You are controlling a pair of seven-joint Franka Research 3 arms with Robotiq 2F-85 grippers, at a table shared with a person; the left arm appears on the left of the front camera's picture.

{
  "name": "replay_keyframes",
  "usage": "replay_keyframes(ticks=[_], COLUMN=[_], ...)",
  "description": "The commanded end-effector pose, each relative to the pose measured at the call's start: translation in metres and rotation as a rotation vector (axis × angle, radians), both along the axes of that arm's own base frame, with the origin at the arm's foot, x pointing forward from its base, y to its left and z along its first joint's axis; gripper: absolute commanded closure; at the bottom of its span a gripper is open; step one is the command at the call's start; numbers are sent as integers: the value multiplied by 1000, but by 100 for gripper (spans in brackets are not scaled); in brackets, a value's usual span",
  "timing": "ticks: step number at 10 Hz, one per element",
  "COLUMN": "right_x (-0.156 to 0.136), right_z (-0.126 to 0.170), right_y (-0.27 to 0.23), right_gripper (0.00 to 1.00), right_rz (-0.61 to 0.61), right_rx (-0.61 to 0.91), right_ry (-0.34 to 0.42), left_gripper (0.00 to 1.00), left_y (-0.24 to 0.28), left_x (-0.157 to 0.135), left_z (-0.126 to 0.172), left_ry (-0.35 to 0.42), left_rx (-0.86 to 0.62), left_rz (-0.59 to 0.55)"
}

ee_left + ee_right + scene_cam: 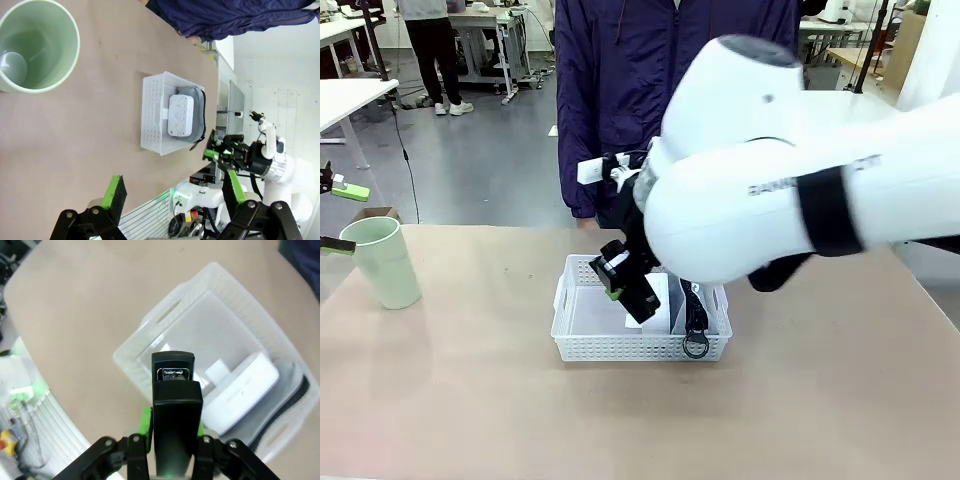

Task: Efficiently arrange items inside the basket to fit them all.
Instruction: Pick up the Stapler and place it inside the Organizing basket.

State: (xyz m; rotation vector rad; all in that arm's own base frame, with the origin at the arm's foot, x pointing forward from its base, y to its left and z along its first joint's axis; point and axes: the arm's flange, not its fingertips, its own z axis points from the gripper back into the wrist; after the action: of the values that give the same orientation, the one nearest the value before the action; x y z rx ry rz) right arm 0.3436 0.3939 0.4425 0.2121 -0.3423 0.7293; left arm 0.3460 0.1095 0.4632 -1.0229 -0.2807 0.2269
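Basket (620,348) is standing at the middle of the table (470,400), just in front of the person (620,90) at the far side. Pouch (196,100) is standing on its edge in the basket's right-hand part, and the power strip is standing on its edge beside it. Stapler (172,405) is hanging tilted over the basket's near-left part. The right gripper (172,430) is holding it, with the jaws opening and the green pads still at its two sides. Whether the stapler's lower end is touching anything inside the basket is not resolving in the front view. Cup (382,262) is standing upright near the table's left edge, well apart from the basket.

In the front view the right arm (800,190) is covering the basket's far right corner and most of the power strip and pouch. The black strap (692,310) and ring (696,346) are showing at the near right corner. The left wrist view is looking down past the arm and giving the power strip's whole broad face with the pouch's grey edge around it. The right wrist view is showing the stapler's nose pointing down toward the basket.

Left gripper (174,189) is hovering beside the cup with its fingers spread wide and nothing between them. In the front view it is being cut off at the picture's left edge, and in the left wrist view the cup's rim is being cropped.
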Motion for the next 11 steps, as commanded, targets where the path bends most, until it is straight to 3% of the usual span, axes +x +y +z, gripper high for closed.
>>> replay_keyframes(ticks=[1, 5, 11], right_x=[30, 69, 80], right_z=[-4, -50, -112], right_y=[35, 60, 56], right_gripper=[63, 63, 63], right_rz=[-4, 2, -17], right_rx=[-34, -127, -196], right_ry=[-16, 2, 70], left_gripper=[0, 0, 0], left_y=[1, 1, 1], left_x=[-3, -3, -3], left_z=[2, 2, 2], left_ry=[13, 13, 13], left_rx=[4, 4, 4], left_rz=[-6, -6, -6])
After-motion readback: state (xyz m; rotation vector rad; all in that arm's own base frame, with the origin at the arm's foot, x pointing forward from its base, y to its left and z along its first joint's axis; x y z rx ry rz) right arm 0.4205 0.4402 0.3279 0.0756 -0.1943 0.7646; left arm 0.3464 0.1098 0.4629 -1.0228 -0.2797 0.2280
